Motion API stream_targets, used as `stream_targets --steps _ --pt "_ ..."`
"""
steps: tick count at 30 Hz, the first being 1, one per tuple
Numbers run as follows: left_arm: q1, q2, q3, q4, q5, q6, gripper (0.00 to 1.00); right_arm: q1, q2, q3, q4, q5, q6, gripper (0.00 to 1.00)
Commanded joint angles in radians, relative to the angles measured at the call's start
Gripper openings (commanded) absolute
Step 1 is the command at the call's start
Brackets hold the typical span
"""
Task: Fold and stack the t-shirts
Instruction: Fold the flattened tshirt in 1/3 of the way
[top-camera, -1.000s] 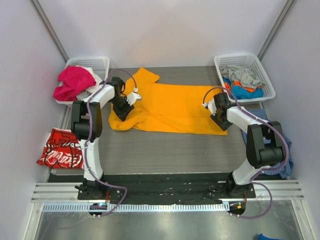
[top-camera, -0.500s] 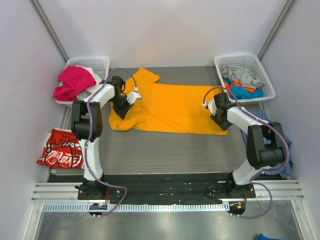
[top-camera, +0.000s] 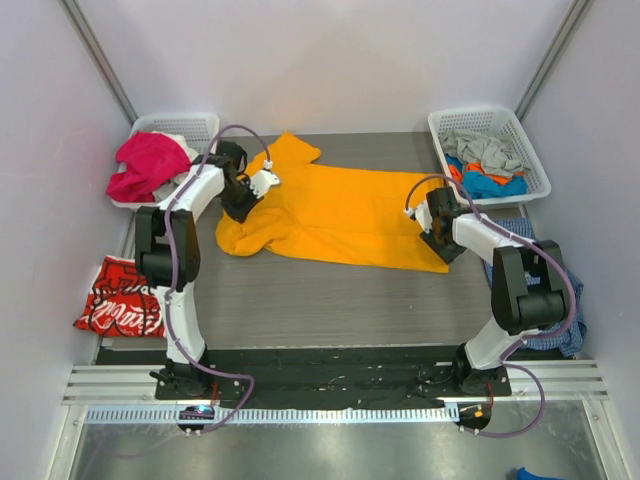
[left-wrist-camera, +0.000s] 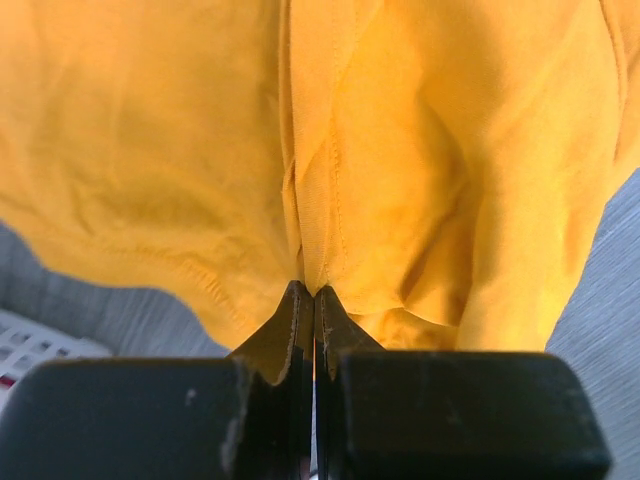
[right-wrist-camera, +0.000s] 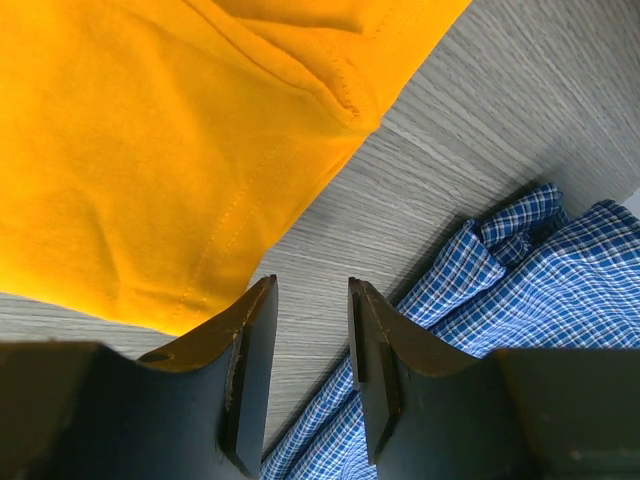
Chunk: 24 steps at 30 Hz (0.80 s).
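I reckon folding has barely begun: the plain orange-yellow cloth t-shirt lies spread on the grey surface, my left fingers clamped shut on a fold near one sleeve, my right fingers half-open, empty, by its hem corner.

Left arm, white-and-black jointed: rises from its base towards 12 o'clock in the top view, and its forearm bends off towards 1 o'clock. The wrist turns back, so the left gripper points to about 5 o'clock. Its jaws are pressed together – black fingers flat against each other, with a fold of the bright orange-yellow cloth t-shirt pinched at the tips.

Right arm, same build: rises towards 12 o'clock, and its forearm runs back towards 10 o'clock. The right gripper points to about 5 o'clock, low over the surface – jaws parted, fingers roughly parallel.
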Motion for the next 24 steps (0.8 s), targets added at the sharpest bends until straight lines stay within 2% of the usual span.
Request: stream_targets --steps 1,15,20,24 --pt "0.006 -0.055 0.033 0.049 -0.034 0.001 0.00 -0.003 0.002 -0.002 0.021 -0.007 0.020 0.41" --pt "0.006 -0.017 0.047 0.090 -0.094 0.019 0.02 -0.003 0.004 0.001 0.021 0.004 0.015 0.41" --pt "0.006 -0.013 0.040 0.101 -0.096 0.016 0.21 -0.003 0.002 -0.007 0.021 0.007 0.011 0.41" --pt "0.004 -0.003 0.037 0.099 -0.097 0.021 0.27 -0.002 0.002 -0.010 0.025 0.009 0.011 0.41"
